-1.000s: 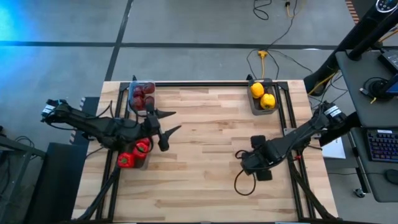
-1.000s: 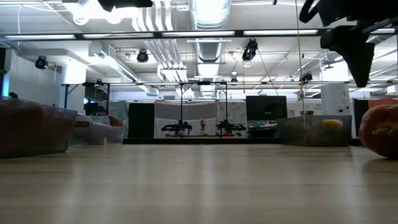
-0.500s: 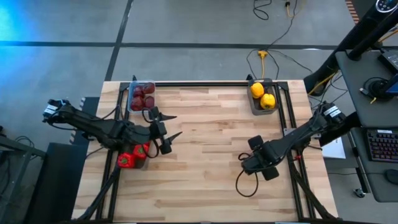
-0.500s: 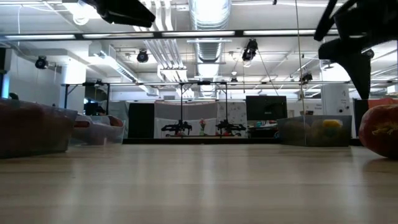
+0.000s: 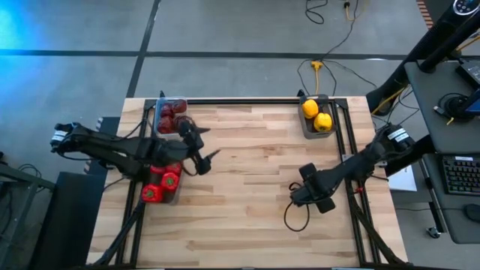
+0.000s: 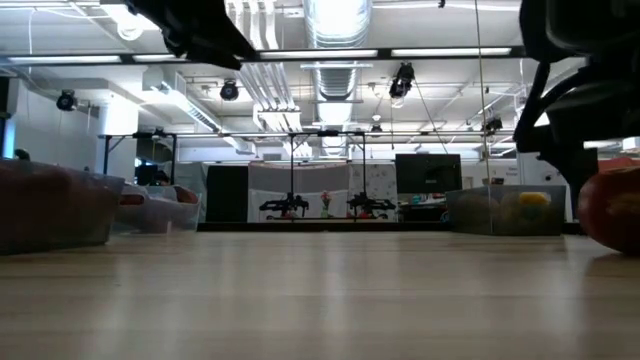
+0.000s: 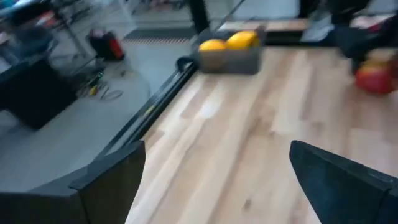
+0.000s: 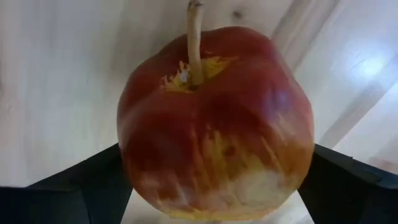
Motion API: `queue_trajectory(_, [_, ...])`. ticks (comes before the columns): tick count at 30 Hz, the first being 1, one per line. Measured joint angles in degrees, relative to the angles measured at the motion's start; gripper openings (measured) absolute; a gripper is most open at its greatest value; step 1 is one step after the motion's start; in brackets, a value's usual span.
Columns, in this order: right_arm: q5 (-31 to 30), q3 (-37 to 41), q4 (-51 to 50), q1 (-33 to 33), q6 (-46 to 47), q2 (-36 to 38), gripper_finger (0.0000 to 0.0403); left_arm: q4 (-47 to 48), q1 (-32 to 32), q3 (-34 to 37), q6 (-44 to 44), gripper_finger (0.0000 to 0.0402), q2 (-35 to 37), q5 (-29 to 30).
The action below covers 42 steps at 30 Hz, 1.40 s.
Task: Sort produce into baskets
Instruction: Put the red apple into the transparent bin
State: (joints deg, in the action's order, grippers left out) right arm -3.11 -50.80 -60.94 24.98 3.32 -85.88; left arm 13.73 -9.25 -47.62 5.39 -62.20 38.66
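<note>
- Apple [image 8: 214,124], red and yellow with a stem, sits between our right claw [image 5: 310,193] fingers, spread either side.
- Our left claw [image 5: 204,145], released, hovers beside the pepper basket [image 5: 174,196].

A pale butcher-block wooden table [image 5: 247,187] with a black metal frame rail [image 5: 240,101] along its far edge stood on a grey concrete floor [image 5: 225,30], where a yellow power cable [image 5: 330,56] trailed beyond the table's far right corner. To the right of the table stood a dark desk [image 5: 442,97] carrying a black keyboard [image 5: 459,176] with lit keys. In the low view, the room behind showed a ribbed silver ceiling duct [image 6: 336,25], long fluorescent light strips [image 6: 440,52] and a dark monitor screen [image 6: 428,172].
</note>
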Motion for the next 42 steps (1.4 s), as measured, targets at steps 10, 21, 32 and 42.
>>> queue_trajectory(10, [-3.4,-2.2,5.7,-6.8,-5.4,-1.0,0.0334,3.7,13.1,0.0,-1.9,0.0374,6.2,-13.2])
queue_trajectory(21, [-9.3,-5.9,49.1,-27.8,1.4,-4.9,0.0334,1.5,22.5,1.7,-9.6,0.0377,7.0,-45.5])
queue_trajectory(32, [-8.7,-5.3,86.5,-32.1,5.8,-21.7,0.0334,-0.3,25.0,2.6,-1.8,0.0396,0.7,-46.7])
queue_trajectory(42, [-8.4,-5.2,97.7,-31.5,1.1,-28.7,0.0337,-0.2,25.5,3.2,6.7,0.0396,-2.3,-42.3])
